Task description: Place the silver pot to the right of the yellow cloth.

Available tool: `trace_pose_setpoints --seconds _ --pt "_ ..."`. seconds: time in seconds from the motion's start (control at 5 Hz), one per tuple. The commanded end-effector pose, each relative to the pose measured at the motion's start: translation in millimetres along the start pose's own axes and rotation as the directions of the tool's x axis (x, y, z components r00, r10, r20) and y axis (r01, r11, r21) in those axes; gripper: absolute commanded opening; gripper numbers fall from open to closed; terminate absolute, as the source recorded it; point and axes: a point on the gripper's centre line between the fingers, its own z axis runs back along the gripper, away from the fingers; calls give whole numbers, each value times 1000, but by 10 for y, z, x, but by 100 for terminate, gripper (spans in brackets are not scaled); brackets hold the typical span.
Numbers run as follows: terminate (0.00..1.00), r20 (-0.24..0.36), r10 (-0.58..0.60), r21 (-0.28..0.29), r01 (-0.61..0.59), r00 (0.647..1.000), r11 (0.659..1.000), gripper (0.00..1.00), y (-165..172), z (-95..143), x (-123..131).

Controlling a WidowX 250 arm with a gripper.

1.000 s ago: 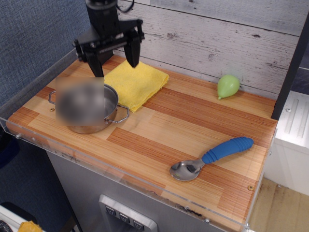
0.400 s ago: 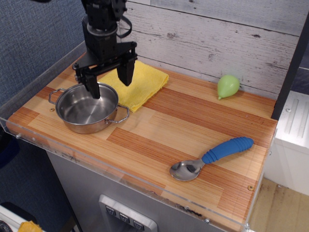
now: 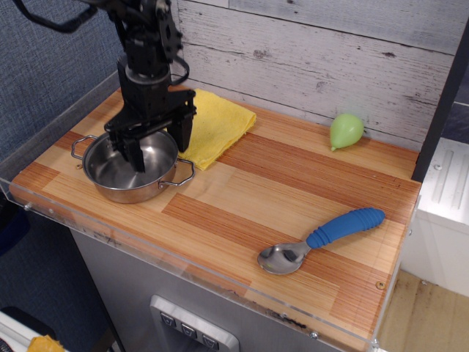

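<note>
The silver pot stands at the front left of the wooden table, its far rim overlapping the front left edge of the yellow cloth. The cloth lies flat behind and to the right of the pot. My gripper is black, open, and points down over the pot's far right rim. One finger reaches inside the pot and the other finger is outside the rim, over the cloth's edge. Whether the fingers touch the rim I cannot tell.
A light-green pear-shaped object sits at the back right by the plank wall. A metal spoon with a blue handle lies at the front right. A clear plastic rim borders the table's left side and front.
My gripper has come down and forward-left, from above the cloth's back edge to straddling the pot's far right rim. The pot has shifted slightly left.
</note>
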Motion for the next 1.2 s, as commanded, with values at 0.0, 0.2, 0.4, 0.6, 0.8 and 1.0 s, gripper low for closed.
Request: trace_pose_setpoints --seconds 0.0,0.2,0.4,0.6,0.8,1.0 --pt "0 32 -6 -20 7 999 1000 0 -88 23 11" --pt "0 29 -15 -23 16 999 1000 0 -80 54 4" --pt "0 28 3 -46 -1 1000 999 0 -32 132 28" --pt "0 23 18 -61 -16 1000 998 0 10 182 44" --pt "0 20 20 -70 -18 1000 997 0 36 233 71" --pt "0 21 22 -81 -20 1000 997 0 23 342 100"
